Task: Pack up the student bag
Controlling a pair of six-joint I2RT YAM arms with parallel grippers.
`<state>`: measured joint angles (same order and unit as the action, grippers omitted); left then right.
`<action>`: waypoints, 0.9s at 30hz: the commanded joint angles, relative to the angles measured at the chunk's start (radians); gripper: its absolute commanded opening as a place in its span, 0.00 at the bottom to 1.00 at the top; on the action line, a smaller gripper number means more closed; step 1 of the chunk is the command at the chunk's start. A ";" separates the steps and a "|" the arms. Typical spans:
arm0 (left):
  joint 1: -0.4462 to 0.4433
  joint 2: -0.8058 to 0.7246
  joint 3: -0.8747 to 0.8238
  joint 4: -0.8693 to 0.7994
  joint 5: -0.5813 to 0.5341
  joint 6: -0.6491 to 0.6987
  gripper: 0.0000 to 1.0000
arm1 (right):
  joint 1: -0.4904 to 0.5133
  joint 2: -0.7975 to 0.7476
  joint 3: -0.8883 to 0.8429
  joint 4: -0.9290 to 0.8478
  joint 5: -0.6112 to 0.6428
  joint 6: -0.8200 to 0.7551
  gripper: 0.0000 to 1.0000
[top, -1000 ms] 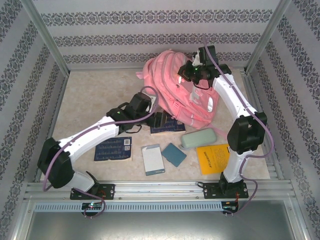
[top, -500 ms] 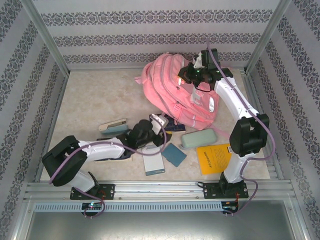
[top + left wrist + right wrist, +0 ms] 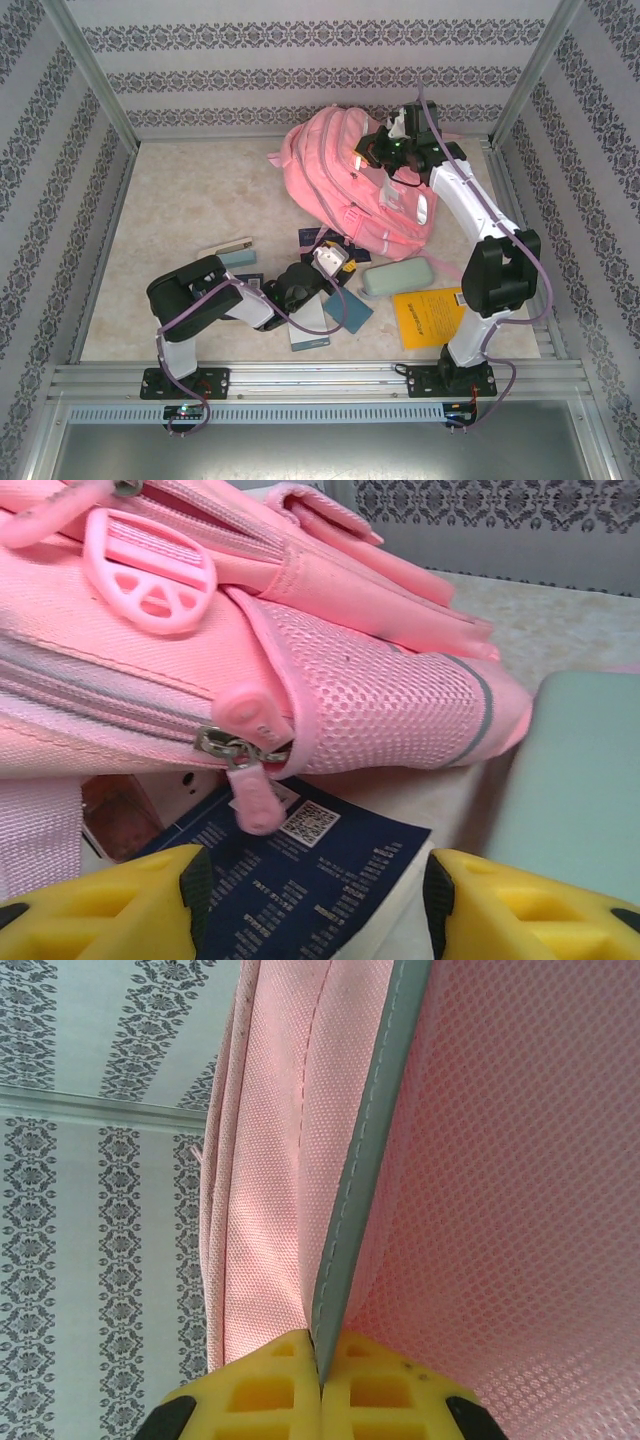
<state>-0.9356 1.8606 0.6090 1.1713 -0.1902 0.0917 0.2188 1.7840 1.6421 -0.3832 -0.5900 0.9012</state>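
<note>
Across beige tabletop (image 3: 180,200), packing barely begun: large pink fabric student bag (image 3: 350,180) upper centre, grey-trimmed mesh edge pinched by closed right gripper (image 3: 320,1355); left gripper (image 3: 312,880) wide open, empty, over dark blue booklet (image 3: 335,845); mint-green oblong case (image 3: 397,275), yellow paperback book (image 3: 425,315) still outside.

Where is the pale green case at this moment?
In the top view, the pale green case lies right of centre, between the student bag and the yellow booklet.
</note>
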 commanded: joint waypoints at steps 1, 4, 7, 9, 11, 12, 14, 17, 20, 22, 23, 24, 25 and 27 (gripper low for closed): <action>0.010 0.023 0.028 0.128 -0.061 0.034 0.58 | 0.010 -0.079 0.004 0.119 -0.053 0.026 0.00; 0.025 0.043 0.043 0.132 -0.078 0.008 0.57 | 0.014 -0.083 0.002 0.119 -0.054 0.029 0.00; 0.032 0.059 0.069 0.109 -0.067 0.002 0.57 | 0.019 -0.085 -0.001 0.119 -0.054 0.029 0.00; 0.035 0.072 0.084 0.102 -0.067 -0.001 0.56 | 0.019 -0.086 -0.002 0.119 -0.054 0.034 0.00; 0.038 0.085 0.093 0.101 -0.066 -0.006 0.53 | 0.019 -0.087 -0.003 0.119 -0.054 0.037 0.00; 0.040 0.090 0.098 0.098 -0.068 -0.009 0.51 | 0.019 -0.087 -0.002 0.121 -0.056 0.040 0.00; 0.041 0.098 0.103 0.092 -0.074 -0.015 0.45 | 0.021 -0.087 -0.003 0.122 -0.056 0.044 0.00; 0.046 0.108 0.105 0.086 -0.083 -0.024 0.39 | 0.021 -0.086 -0.001 0.126 -0.059 0.047 0.00; 0.047 0.117 0.106 0.079 -0.099 -0.026 0.36 | 0.022 -0.087 -0.001 0.129 -0.060 0.051 0.00; 0.050 0.125 0.106 0.081 -0.107 -0.032 0.35 | 0.025 -0.087 -0.002 0.131 -0.060 0.052 0.00; 0.052 0.128 0.106 0.084 -0.112 -0.035 0.35 | 0.026 -0.088 -0.001 0.130 -0.060 0.053 0.00; 0.054 0.131 0.105 0.087 -0.120 -0.041 0.34 | 0.028 -0.087 -0.001 0.131 -0.061 0.053 0.00; 0.057 0.133 0.105 0.092 -0.127 -0.044 0.33 | 0.031 -0.086 -0.001 0.132 -0.062 0.053 0.00; 0.062 0.135 0.107 0.096 -0.133 -0.045 0.30 | 0.036 -0.086 -0.001 0.131 -0.062 0.049 0.00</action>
<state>-0.8932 1.9842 0.6949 1.2274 -0.2913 0.0689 0.2329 1.7733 1.6272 -0.3611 -0.5930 0.9405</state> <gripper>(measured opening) 0.305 0.066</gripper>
